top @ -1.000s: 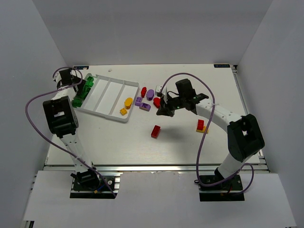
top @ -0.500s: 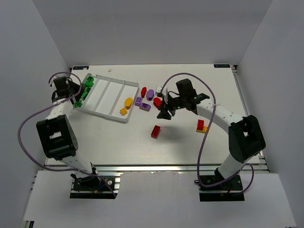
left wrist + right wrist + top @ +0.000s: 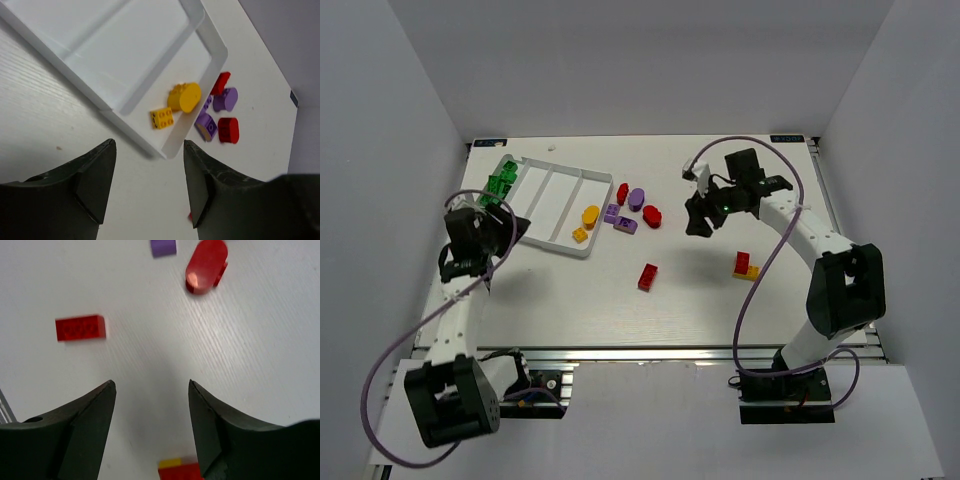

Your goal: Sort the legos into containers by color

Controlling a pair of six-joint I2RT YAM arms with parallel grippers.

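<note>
From above, the white tray [image 3: 548, 204] lies slanted on the far left of the bench [image 3: 620, 310]. Green legos [image 3: 502, 181] fill its leftmost compartment, while a yellow oval [image 3: 590, 214] and a small yellow brick [image 3: 580, 235] sit in its rightmost one. Just right of the tray, on the bench, lies a cluster of purple legos [image 3: 620, 219] and red legos [image 3: 651, 215]. A red brick [image 3: 648, 276] sits alone nearer the arms, and a red-and-yellow pair [image 3: 745, 265] lies well to its right. The left jaws hang over the bench beside the tray's near left corner, and the right jaws hover right of the cluster. In the left wrist view, the left jaws stand wide apart with nothing between them. Beyond them show the tray's corner [image 3: 220, 52], the yellow oval [image 3: 184, 96] and the yellow brick [image 3: 161, 118] inside it. A purple brick [image 3: 206, 124] and a red oval [image 3: 229, 130] lie just outside its wall. In the right wrist view, the right jaws are likewise spread wide and empty above bare bench. The red brick [image 3: 80, 328] lies ahead to the left, a red oval [image 3: 206, 265] is farther off, and the red-and-yellow pair [image 3: 180, 470] shows at the bottom edge between the jaws.
</note>
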